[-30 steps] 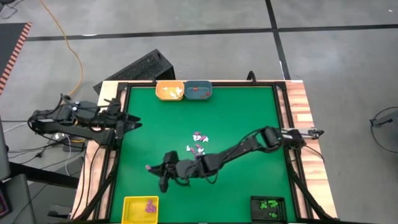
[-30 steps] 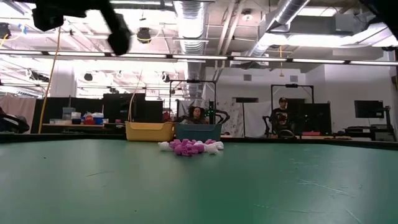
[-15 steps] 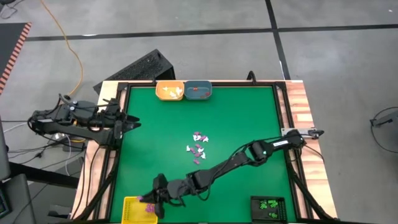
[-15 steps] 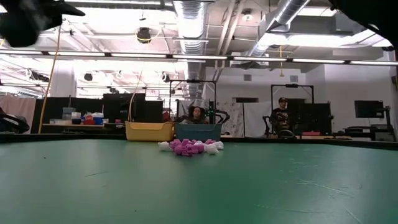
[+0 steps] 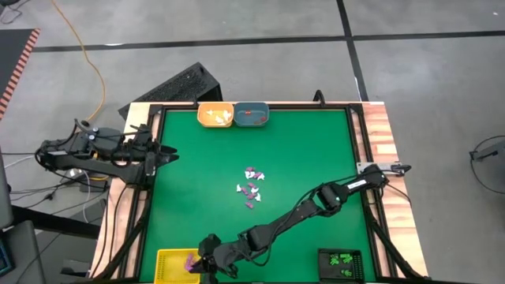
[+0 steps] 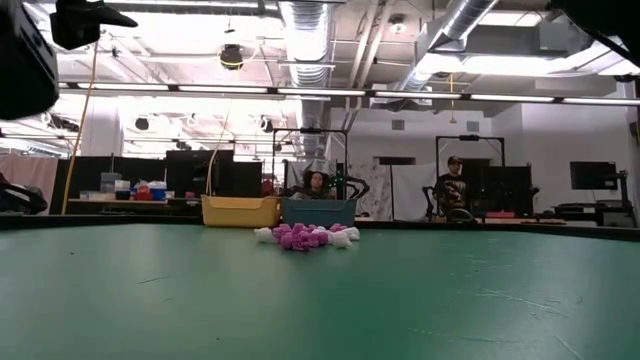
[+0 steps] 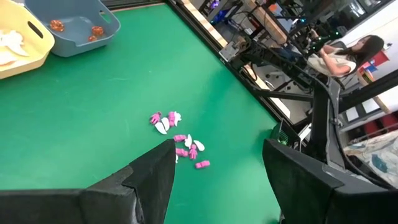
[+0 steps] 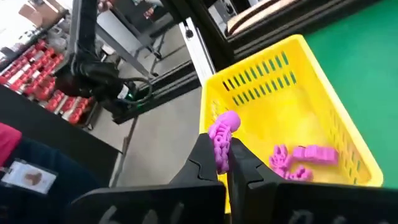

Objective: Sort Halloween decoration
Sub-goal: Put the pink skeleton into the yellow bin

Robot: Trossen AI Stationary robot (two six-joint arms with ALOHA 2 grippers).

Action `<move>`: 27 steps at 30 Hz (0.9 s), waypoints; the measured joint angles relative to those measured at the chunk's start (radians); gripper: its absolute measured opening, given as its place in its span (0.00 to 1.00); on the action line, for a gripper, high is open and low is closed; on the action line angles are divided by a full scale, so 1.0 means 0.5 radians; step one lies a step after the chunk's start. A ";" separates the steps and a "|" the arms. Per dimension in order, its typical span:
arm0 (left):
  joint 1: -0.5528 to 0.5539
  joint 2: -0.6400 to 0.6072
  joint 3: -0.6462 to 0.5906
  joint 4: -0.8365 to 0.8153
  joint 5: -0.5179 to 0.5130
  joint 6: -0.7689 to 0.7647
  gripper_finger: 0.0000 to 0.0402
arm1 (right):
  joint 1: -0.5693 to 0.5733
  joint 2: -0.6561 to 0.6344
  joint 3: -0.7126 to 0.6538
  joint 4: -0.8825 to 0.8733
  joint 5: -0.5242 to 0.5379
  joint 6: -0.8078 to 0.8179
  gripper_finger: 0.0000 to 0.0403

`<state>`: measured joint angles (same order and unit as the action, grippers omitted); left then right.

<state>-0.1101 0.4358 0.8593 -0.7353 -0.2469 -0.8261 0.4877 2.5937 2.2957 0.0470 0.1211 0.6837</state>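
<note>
A purple trinket [image 8: 222, 138] is pinched tight between the right gripper's [image 8: 225, 163] two fingers, right above the yellow tray [image 8: 336, 140], likely so it can drop in with the other purple ones [image 8: 305, 157]; more Halloween decoration [image 5: 250, 183] lies mid-table, well away from that tray. The left gripper [image 7: 214, 168] waits far from the tray at the table's side, fingers apart and empty.

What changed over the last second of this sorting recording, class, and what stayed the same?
The right gripper, shut on a purple trinket, swung from the mat's left part toward the near edge and now hangs at the yellow tray. Nothing was let go. The left gripper stayed open at the table's left edge; the loose trinket pile and the other trays did not move.
</note>
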 joint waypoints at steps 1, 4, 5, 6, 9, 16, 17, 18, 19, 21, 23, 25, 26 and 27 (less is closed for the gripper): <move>0.000 0.000 0.000 0.000 0.000 -0.001 0.58 | 0.000 0.000 0.000 0.010 0.000 0.000 0.02; 0.000 0.000 0.000 0.000 -0.003 -0.001 0.58 | -0.009 -0.002 0.000 0.041 0.003 0.006 0.02; 0.000 0.000 0.000 -0.001 -0.003 -0.002 0.58 | -0.012 -0.004 0.000 0.039 0.006 0.018 0.03; 0.000 -0.001 0.000 -0.001 -0.003 -0.002 0.58 | -0.016 -0.004 0.000 0.031 0.008 0.025 0.04; 0.000 0.000 0.000 -0.001 -0.003 -0.003 0.58 | -0.034 -0.002 0.000 0.019 0.016 0.032 0.08; 0.000 0.000 0.000 -0.001 -0.003 -0.003 0.58 | -0.056 -0.002 0.000 0.017 0.020 0.062 0.19; 0.000 0.000 0.000 -0.001 -0.004 -0.003 0.58 | -0.059 -0.002 0.000 0.018 0.020 0.062 0.21; 0.000 -0.001 0.000 -0.001 -0.004 -0.003 0.58 | -0.060 -0.002 0.000 0.022 0.020 0.062 0.22; 0.000 0.000 0.000 -0.001 -0.004 -0.003 0.58 | -0.061 -0.002 0.000 0.026 0.020 0.062 0.23; 0.000 -0.001 0.000 -0.001 -0.004 -0.003 0.58 | -0.064 -0.002 0.000 0.022 0.020 0.064 0.26; 0.000 0.000 0.000 -0.001 -0.004 -0.003 0.58 | -0.062 -0.002 0.000 0.012 0.019 0.068 0.28; 0.000 0.000 0.000 -0.001 -0.004 -0.003 0.58 | -0.060 -0.002 0.000 0.002 0.018 0.073 0.30; 0.000 0.000 0.000 -0.001 -0.004 -0.003 0.58 | -0.060 -0.002 0.000 -0.004 0.018 0.087 0.31; 0.000 -0.001 0.000 -0.001 -0.004 -0.003 0.58 | -0.060 -0.002 0.000 -0.009 0.017 0.099 0.31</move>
<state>-0.1101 0.4356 0.8593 -0.7357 -0.2489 -0.8276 0.4576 2.5927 2.2955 0.0426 0.1295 0.7334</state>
